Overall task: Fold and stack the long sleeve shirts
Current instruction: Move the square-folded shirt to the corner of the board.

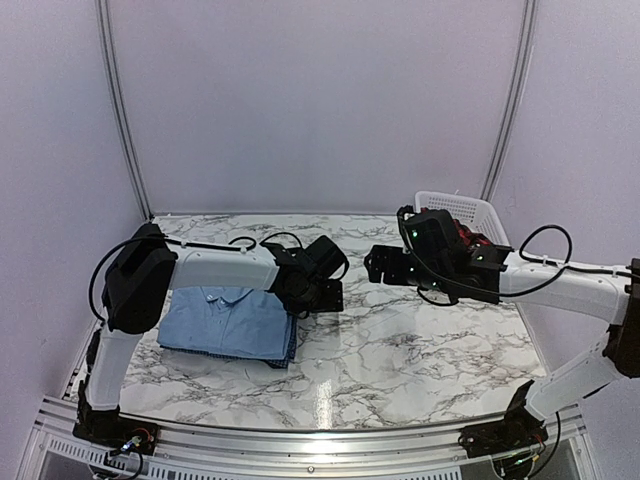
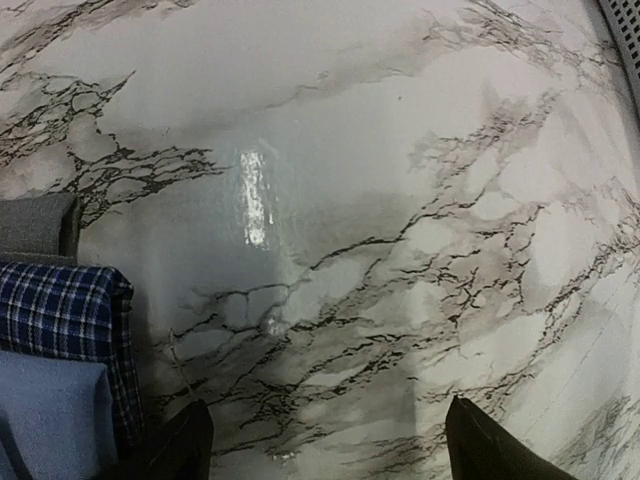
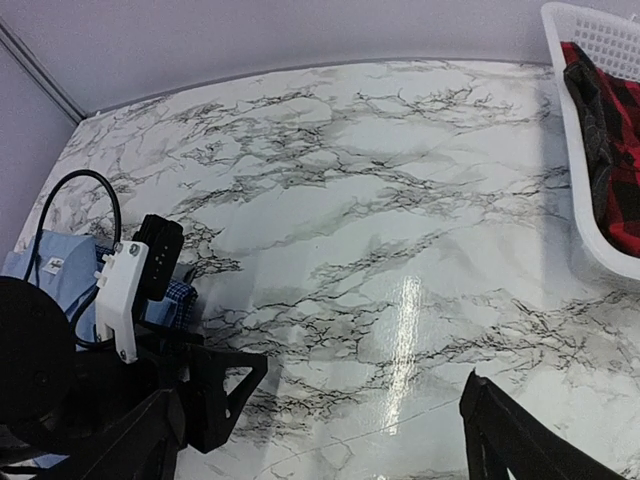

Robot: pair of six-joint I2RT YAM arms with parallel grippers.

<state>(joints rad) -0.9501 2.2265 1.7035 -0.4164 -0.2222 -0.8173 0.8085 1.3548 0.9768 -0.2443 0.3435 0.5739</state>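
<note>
A folded light blue shirt [image 1: 225, 320] lies on top of a folded dark blue checked shirt [image 1: 290, 345] at the left of the marble table. In the left wrist view the checked shirt [image 2: 60, 310] and the light blue shirt [image 2: 45, 420] show at the lower left edge. My left gripper [image 1: 325, 297] is open and empty, just right of the stack, above bare marble [image 2: 325, 440]. My right gripper [image 1: 378, 265] is open and empty above the table's middle [image 3: 320, 440]. In the right wrist view the stack [image 3: 60, 265] is mostly hidden behind the left arm.
A white plastic basket [image 1: 480, 212] stands at the back right and holds a red and black checked cloth [image 3: 610, 150]. The left arm's wrist and cable [image 3: 120, 300] sit close in front of my right gripper. Purple walls close in the table.
</note>
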